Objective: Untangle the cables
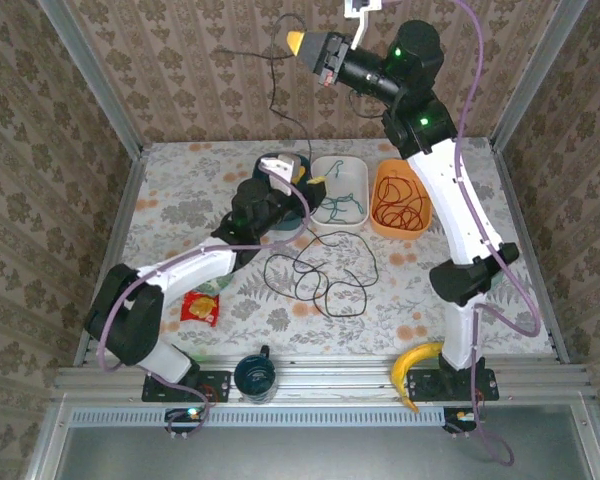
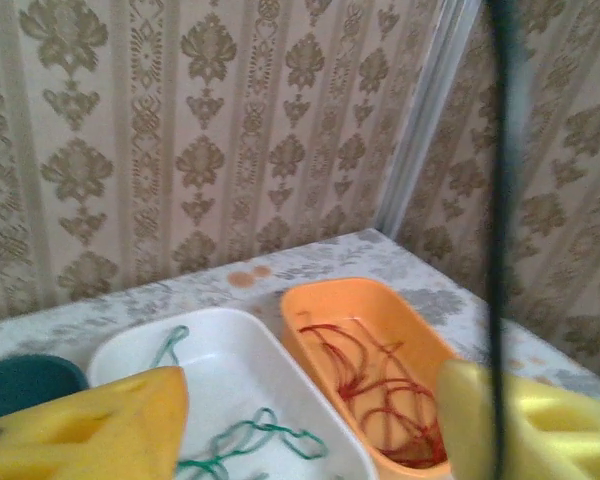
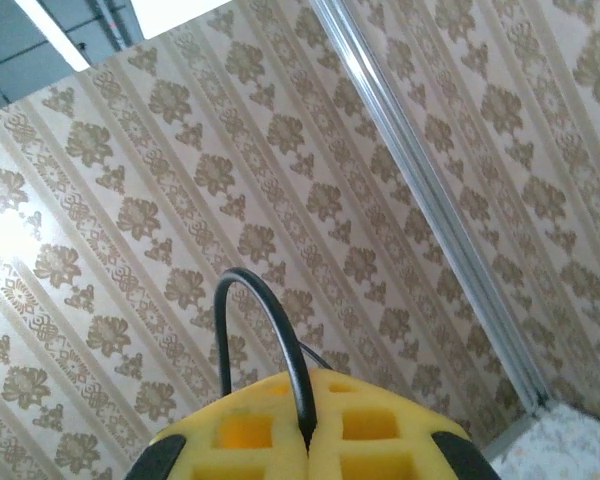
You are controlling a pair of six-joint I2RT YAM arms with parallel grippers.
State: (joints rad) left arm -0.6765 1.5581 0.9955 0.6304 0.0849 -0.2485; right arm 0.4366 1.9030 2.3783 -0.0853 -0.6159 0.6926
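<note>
While the R hand (image 3: 308,405) is hanging high above the far side of the surface (image 1: 180,200), its yellow fingers (image 3: 380,440) are pinching the black cable (image 3: 244,273) tight, w/ a loop arching up out of the grip.

- Black cable: trailing down from that hand to the surface; the rest is lying in loose loops at centre, in front of both trays.
- Green-teal cable (image 1: 345,205): lying inside the white tray (image 1: 320,165).
- Red-orange cable (image 1: 400,205): lying coiled inside the orange tray (image 1: 380,175), just R of the white one.
- L hand (image 1: 283,167): hovering well above the surface by the white tray's L end, fingers standing apart, clamping nothing. In its wrist view a stretch of black cable is crossing its R finger.
- Misc., near edge: banana (image 1: 415,365), mug (image 1: 254,375), red packet (image 1: 200,307).
</note>
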